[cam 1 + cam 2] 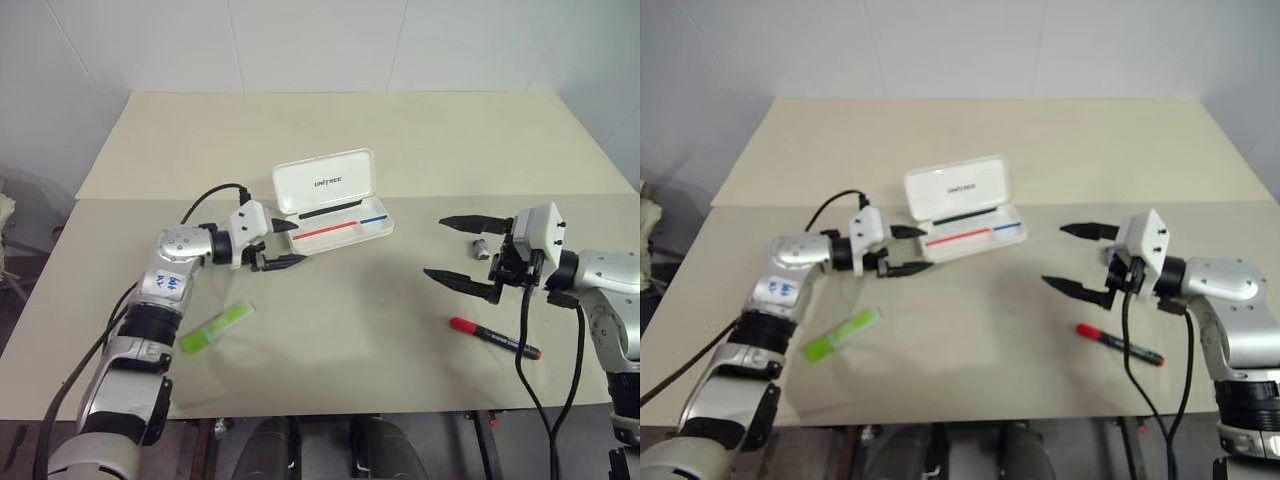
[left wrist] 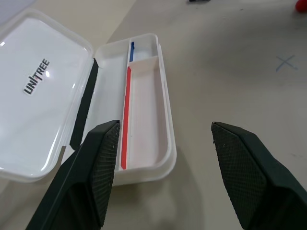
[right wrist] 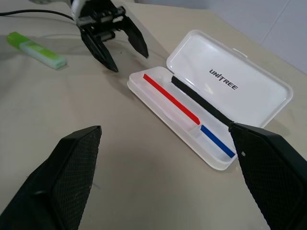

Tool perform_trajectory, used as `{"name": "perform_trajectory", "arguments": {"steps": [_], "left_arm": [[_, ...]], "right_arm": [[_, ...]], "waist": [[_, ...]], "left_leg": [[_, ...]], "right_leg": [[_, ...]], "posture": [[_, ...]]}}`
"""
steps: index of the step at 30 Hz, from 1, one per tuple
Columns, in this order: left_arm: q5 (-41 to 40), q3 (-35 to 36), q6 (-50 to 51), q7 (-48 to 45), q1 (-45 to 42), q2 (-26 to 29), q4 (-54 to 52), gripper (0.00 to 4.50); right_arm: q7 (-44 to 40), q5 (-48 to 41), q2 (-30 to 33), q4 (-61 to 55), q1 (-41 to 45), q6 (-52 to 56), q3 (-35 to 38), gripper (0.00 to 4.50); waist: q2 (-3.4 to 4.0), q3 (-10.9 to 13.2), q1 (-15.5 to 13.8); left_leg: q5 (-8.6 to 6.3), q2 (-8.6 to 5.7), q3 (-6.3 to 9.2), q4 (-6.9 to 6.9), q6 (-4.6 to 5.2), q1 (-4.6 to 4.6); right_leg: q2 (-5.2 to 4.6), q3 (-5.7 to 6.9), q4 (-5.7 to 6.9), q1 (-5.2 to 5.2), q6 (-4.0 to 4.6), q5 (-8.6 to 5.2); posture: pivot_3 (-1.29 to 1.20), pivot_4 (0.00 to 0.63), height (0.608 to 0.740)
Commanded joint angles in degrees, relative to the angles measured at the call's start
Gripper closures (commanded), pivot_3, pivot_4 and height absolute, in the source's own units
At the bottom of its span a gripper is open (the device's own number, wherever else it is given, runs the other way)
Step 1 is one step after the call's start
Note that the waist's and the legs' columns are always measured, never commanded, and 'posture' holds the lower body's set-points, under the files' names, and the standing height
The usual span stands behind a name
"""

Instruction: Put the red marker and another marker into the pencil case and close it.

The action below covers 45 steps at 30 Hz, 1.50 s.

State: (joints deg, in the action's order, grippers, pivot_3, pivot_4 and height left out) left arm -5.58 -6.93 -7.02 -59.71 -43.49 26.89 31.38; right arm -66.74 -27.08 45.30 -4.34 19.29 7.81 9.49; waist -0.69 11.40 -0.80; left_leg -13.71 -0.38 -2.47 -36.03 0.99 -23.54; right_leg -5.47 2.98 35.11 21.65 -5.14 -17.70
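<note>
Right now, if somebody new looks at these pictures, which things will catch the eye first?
First the white pencil case, lying open in the middle of the table with its lid up and red and blue lines inside. Next the green highlighter near the left arm and the red marker near the right arm, both lying outside the case. The left gripper is open beside the case's end; the right gripper is also open, empty.

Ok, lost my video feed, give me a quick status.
Both grippers open, empty: left gripper by the open pencil case, right gripper near the red marker. Green highlighter on table. Nothing blocking.
</note>
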Motion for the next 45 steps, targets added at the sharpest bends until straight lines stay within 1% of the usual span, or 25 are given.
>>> {"name": "perform_trajectory", "arguments": {"steps": [1, 8, 11, 18, 25, 33, 36, 39, 41, 42, 44, 45], "left_arm": [[0.89, -0.91, -2.24, -0.93, -3.26, -1.51, 3.39, 1.30], [3.98, -3.19, -3.79, -1.57, -8.73, -3.96, 12.00, 1.30], [4.20, -2.98, -4.04, -1.80, -10.00, -4.56, 14.34, 1.30], [7.30, -5.03, -3.92, -3.13, -13.37, -5.38, 19.58, 1.30], [11.12, -7.04, 1.15, -3.36, -17.60, -6.43, 24.71, 1.30], [14.72, -9.98, 6.83, -5.30, -20.78, -8.07, 25.81, 1.30], [16.33, -11.44, 8.69, -5.46, -21.37, -8.11, 25.68, 1.82], [17.42, -12.30, 8.95, -5.43, -21.20, -8.17, 25.17, 2.76], [18.00, -12.82, 8.75, -5.31, -20.70, -8.23, 24.68, 3.52], [18.30, -13.09, 8.51, -5.30, -20.42, -8.25, 24.47, 3.80], [19.06, -14.54, 7.58, -7.11, -18.67, -7.90, 22.58, 4.44], [19.22, -15.08, 7.38, -7.97, -17.85, -7.72, 21.60, 4.48]], "right_arm": [[0.90, -0.93, -0.29, -2.32, 0.17, -0.98, 1.58, 0.00], [4.27, -1.62, -1.38, -7.29, -3.74, -0.25, 2.77, 0.00], [5.38, -1.90, -1.26, -8.83, -5.07, -0.05, 3.49, 0.00], [7.15, -2.86, -0.77, -12.07, -8.60, 0.25, 6.00, 0.00], [8.78, -2.64, -0.81, -13.96, -9.34, 0.48, 6.97, 0.00], [10.66, -2.38, -0.55, -15.08, -8.96, 0.34, 7.44, 0.00], [11.06, -2.39, -0.38, -15.36, -8.76, 0.39, 7.58, 0.00], [11.40, -2.42, -0.21, -15.72, -8.66, 0.45, 7.64, 0.00], [11.65, -2.45, -0.10, -15.90, -8.52, 0.50, 7.63, 0.00], [11.75, -2.46, -0.07, -15.93, -8.41, 0.53, 7.61, 0.00], [12.97, -4.22, -0.82, -16.05, -7.48, 1.53, 8.26, 0.00], [13.75, -5.35, -1.31, -16.09, -6.92, 2.21, 8.66, 0.00]], "waist": [[-0.01, 0.00, -0.07], [-0.05, 0.03, -0.60], [-0.05, 0.03, -0.60], [-0.08, 0.05, -0.62], [-0.09, 0.05, -0.64], [-0.13, 0.07, -0.60], [-0.13, 0.07, -0.60], [-0.13, 0.07, -0.60], [-0.13, 0.07, -0.57], [-0.13, 0.07, -0.58], [-0.12, 0.07, -0.60], [-0.12, 0.07, -0.72]], "left_leg": [[0.00, 0.00, -0.02, -0.01, 0.00, 0.00], [-0.01, 0.00, -0.12, -0.07, 0.01, -0.03], [-0.01, 0.00, -0.15, -0.08, 0.03, -0.04], [-0.02, 0.00, -0.19, -0.10, 0.04, -0.03], [-0.02, 0.00, -0.21, -0.12, 0.06, -0.03], [0.00, 0.00, -0.25, -0.24, 0.07, 0.02], [0.00, 0.00, -0.25, -0.27, 0.08, 0.02], [0.00, 0.00, -0.25, -0.24, 0.08, 0.02], [-0.01, 0.00, -0.25, -0.22, 0.09, 0.02], [-0.01, 0.00, -0.25, -0.22, 0.09, 0.02], [-0.01, 0.00, -0.25, -0.21, 0.09, 0.05], [-0.01, 0.00, -0.26, -0.22, 0.09, 0.07]], "right_leg": [[0.00, 0.01, 0.00, 0.00, 0.00, 0.00], [0.02, 0.03, 0.01, 0.01, -0.05, 0.03], [0.02, 0.02, 0.00, 0.01, -0.08, 0.04], [0.02, 0.01, 0.01, 0.02, -0.09, 0.05], [0.03, 0.01, 0.03, 0.02, -0.10, 0.06], [0.03, -0.05, 0.26, 0.03, -0.11, 0.05], [0.03, -0.09, 0.29, 0.03, -0.11, 0.05], [0.03, -0.09, 0.26, 0.03, -0.11, 0.05], [0.03, -0.10, 0.23, 0.03, -0.11, 0.05], [0.02, -0.10, 0.22, 0.03, -0.11, 0.05], [0.02, -0.11, 0.22, 0.03, -0.11, 0.05], [0.02, -0.12, 0.24, 0.02, -0.11, 0.05]], "posture": [[0.00, 0.150, 0.740], [0.00, 0.150, 0.740], [0.00, 0.150, 0.740], [0.00, 0.150, 0.740], [0.00, 0.150, 0.740], [0.00, 0.150, 0.740], [0.00, 0.150, 0.740], [0.00, 0.150, 0.740], [0.00, 0.150, 0.740], [0.00, 0.150, 0.740], [0.00, 0.150, 0.740], [0.00, 0.150, 0.740]]}}
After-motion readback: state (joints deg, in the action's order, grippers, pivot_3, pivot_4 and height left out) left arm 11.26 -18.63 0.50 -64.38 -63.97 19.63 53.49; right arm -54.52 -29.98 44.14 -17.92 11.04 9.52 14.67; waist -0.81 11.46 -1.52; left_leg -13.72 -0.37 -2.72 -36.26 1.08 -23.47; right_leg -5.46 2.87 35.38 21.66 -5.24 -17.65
